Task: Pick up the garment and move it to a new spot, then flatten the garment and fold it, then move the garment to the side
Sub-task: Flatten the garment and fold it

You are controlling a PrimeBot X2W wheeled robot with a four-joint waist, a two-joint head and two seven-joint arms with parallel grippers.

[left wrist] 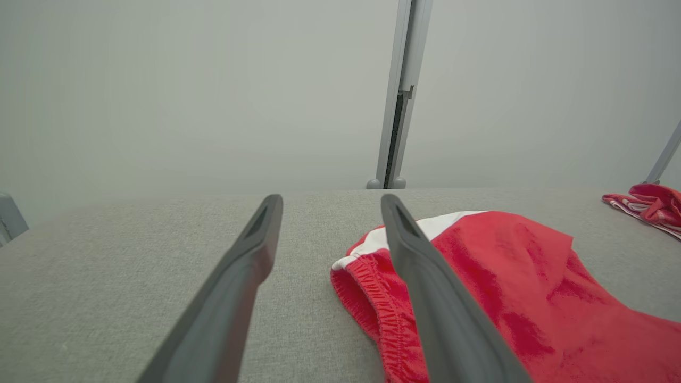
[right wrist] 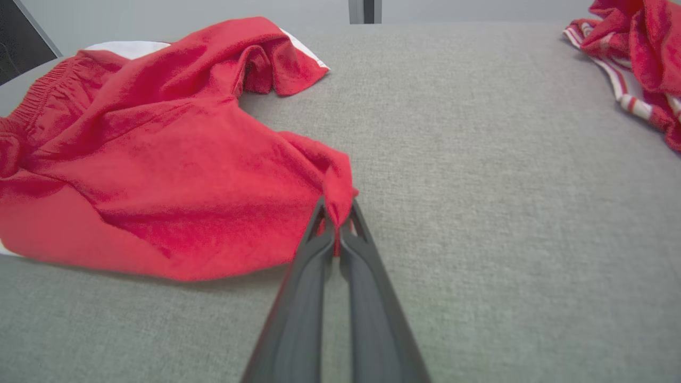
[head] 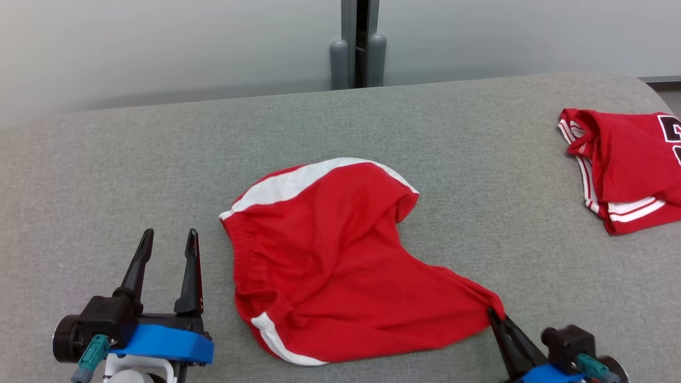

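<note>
A pair of red shorts [head: 324,255] with white side stripes lies near the middle of a table [head: 133,159] covered in gray fabric. The elastic waistband faces the robot's left, and the legs spread toward the right and the far side. The cloth is rumpled, not flat, with one leg opening folded up at the far edge.

The right gripper [head: 493,313] sits at the near right corner of the shorts. Its two dark fingers are clenched together on a small bunch of red cloth at the tip of the nearer leg. In the right wrist view the pinched fabric [right wrist: 338,189] stands up in a little peak between the tips of the right gripper [right wrist: 335,213], and the rest of the shorts [right wrist: 175,159] rests on the table to the left.

The left gripper [head: 170,232] hangs just beside the waistband, on the robot's left side of the shorts, without touching them. Its fingers are spread wide apart and hold nothing. The left wrist view shows the left gripper [left wrist: 331,201] over bare table, with the waistband of the shorts [left wrist: 505,276] just to the right.

A second red garment [head: 622,159] with white trim lies bunched at the far right edge of the table, well apart from the shorts. Behind the table stands a gray post [head: 357,48] against a pale wall.
</note>
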